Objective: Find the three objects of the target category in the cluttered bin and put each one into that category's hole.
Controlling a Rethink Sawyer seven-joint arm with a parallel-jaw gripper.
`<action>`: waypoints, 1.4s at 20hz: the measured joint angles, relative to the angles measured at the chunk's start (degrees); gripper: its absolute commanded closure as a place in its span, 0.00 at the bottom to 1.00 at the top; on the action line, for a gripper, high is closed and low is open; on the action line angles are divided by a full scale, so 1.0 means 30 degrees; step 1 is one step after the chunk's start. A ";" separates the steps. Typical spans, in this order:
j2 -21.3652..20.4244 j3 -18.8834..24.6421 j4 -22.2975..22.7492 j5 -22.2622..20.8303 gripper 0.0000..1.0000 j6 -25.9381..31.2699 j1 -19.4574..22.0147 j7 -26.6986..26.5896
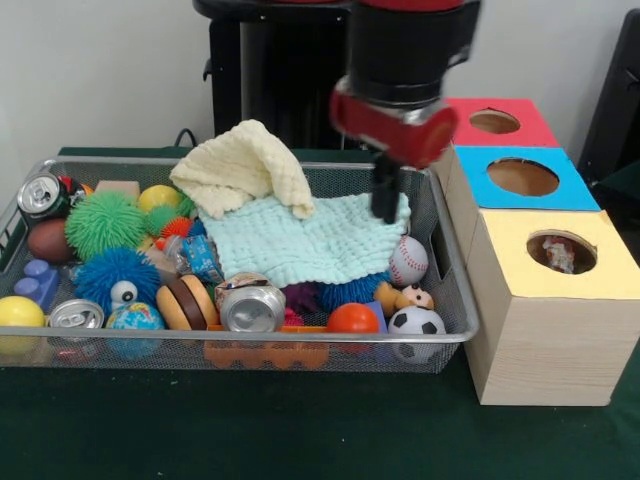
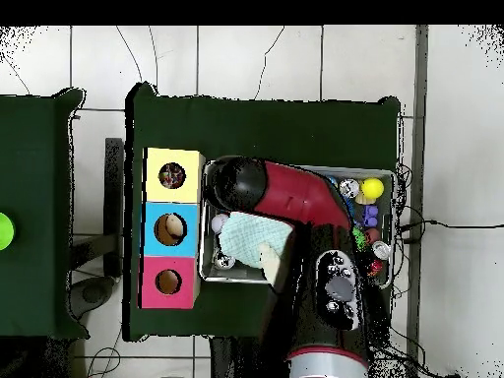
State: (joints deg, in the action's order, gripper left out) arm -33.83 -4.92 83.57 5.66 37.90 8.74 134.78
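A wire bin (image 1: 455, 300) holds mixed clutter. A mint knitted cloth (image 1: 300, 240) lies across its middle, with a cream cloth (image 1: 245, 165) bunched on its far edge. My gripper (image 1: 385, 195) hangs over the mint cloth's right end, near the bin's right wall, with nothing seen in it. Beside the bin stand three boxes with round holes: red (image 1: 495, 121), blue (image 1: 522, 177) and yellow (image 1: 560, 250), the last with a small object inside. In the overhead view the arm (image 2: 285, 192) hides the gripper, and the mint cloth (image 2: 251, 236) shows beneath it.
Loose in the bin are a baseball (image 1: 408, 260), a soccer ball (image 1: 416, 322), an orange ball (image 1: 352, 318), crushed cans (image 1: 252, 305) (image 1: 76, 316) (image 1: 40, 193), a burger toy (image 1: 187, 300), and green (image 1: 105, 222) and blue (image 1: 115, 275) spiky balls. The boxes stand close against the bin's right wall.
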 measured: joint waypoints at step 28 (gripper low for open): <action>0.6160 0.2139 -0.4476 -1.0965 1.00 -0.4523 0.4047 -0.0616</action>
State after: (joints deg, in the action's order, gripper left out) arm -15.35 1.50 70.14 -27.23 24.33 20.88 132.94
